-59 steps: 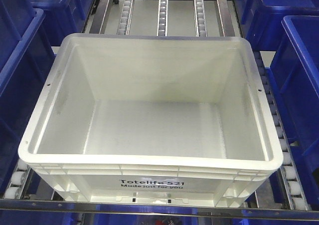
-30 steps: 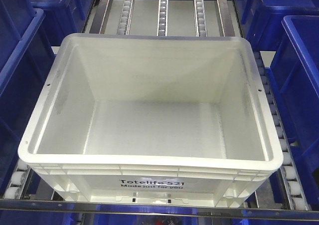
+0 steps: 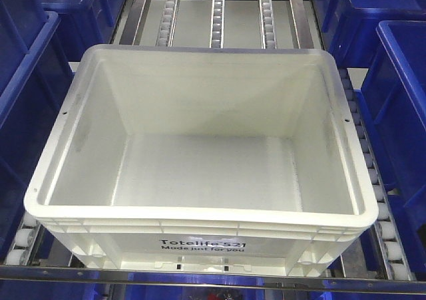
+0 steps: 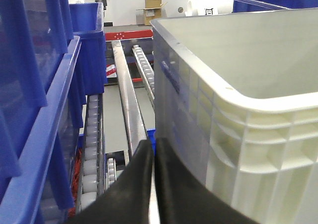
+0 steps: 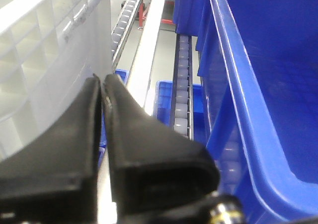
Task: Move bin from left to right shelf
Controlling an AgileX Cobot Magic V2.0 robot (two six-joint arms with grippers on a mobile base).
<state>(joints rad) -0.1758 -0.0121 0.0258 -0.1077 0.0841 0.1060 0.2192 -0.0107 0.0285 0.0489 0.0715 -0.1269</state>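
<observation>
The white bin [image 3: 200, 215], empty and printed "Totelife 521" on its near wall, sits on the roller shelf in the middle of the front view. Neither gripper shows in that view. In the left wrist view my left gripper [image 4: 153, 142] is shut with nothing in it, low beside the bin's [image 4: 248, 134] ribbed left wall. The right wrist view has my right gripper [image 5: 101, 77] shut and empty too, close against the bin's [image 5: 44, 45] right wall.
Dark blue bins flank the white one on the left [image 3: 26, 94] and right [image 3: 399, 100]. Roller rails [image 3: 217, 14] run back behind it, and a metal bar [image 3: 200, 277] crosses the shelf front. A blue bin [image 5: 263, 85] crowds my right gripper.
Nothing has visibly moved.
</observation>
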